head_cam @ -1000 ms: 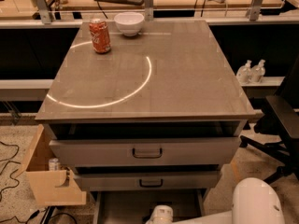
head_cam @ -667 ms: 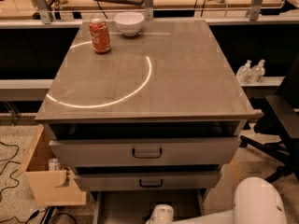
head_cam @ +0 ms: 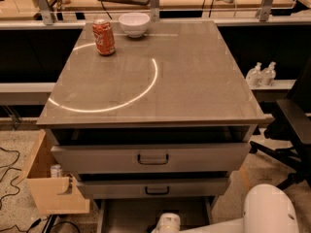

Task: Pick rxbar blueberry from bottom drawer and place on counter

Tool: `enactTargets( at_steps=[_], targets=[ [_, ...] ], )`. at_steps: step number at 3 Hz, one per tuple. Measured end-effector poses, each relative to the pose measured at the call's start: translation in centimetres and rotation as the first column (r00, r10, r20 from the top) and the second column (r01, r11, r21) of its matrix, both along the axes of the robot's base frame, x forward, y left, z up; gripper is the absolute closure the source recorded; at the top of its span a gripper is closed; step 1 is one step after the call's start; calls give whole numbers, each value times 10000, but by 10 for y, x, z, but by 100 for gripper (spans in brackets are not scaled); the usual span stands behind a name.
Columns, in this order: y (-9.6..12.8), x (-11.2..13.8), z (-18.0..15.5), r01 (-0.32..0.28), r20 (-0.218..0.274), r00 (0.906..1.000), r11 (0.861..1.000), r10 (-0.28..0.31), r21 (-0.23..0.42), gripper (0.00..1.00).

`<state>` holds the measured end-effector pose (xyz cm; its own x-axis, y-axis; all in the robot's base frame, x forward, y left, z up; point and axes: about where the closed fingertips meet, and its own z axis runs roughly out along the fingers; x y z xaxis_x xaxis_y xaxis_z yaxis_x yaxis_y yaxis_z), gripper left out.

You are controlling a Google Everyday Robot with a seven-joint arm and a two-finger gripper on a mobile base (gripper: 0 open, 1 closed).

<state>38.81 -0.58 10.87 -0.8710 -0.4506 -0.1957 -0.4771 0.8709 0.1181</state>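
Camera view, looking down on a grey-brown glossy counter (head_cam: 194,81) with a bright white arc of light (head_cam: 146,89) curving across it. At the bottom edge we see the robot's white arm (head_cam: 269,212) coming in from the right. Its gripper (head_cam: 167,224) sits low over the open bottom drawer (head_cam: 126,212), near the middle of the drawer's width. Only a rounded white housing shows before the edge cuts it off, so we cannot tell how far open the gripper is or whether it holds anything. The rxbar blueberry does not show in this view, so we cannot say where it lies relative to the gripper, nor describe its wrapper. The part of the drawer floor we see is plain flat grey. Above it are two grey drawer fronts with dark loop handles, the upper one (head_cam: 97,158) and the lower one (head_cam: 194,187), both pulled slightly out. At the counter's far left corner a red soda can (head_cam: 104,37) stands upright, with a white bowl (head_cam: 134,24) just beside it to the right. On the floor to the left is an open tan box (head_cam: 48,193), and to the right a black office chair (head_cam: 291,125).
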Motion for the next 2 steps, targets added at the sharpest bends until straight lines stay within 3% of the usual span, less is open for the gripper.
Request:
enactTargets(
  at_steps=[1,2],
  targets=[
    [-1,-4,20,-699,-222,9973,9975,700,73,100],
    [-6,-13,53,-1573,-370,9867,9872,1582,252,100]
  ],
)
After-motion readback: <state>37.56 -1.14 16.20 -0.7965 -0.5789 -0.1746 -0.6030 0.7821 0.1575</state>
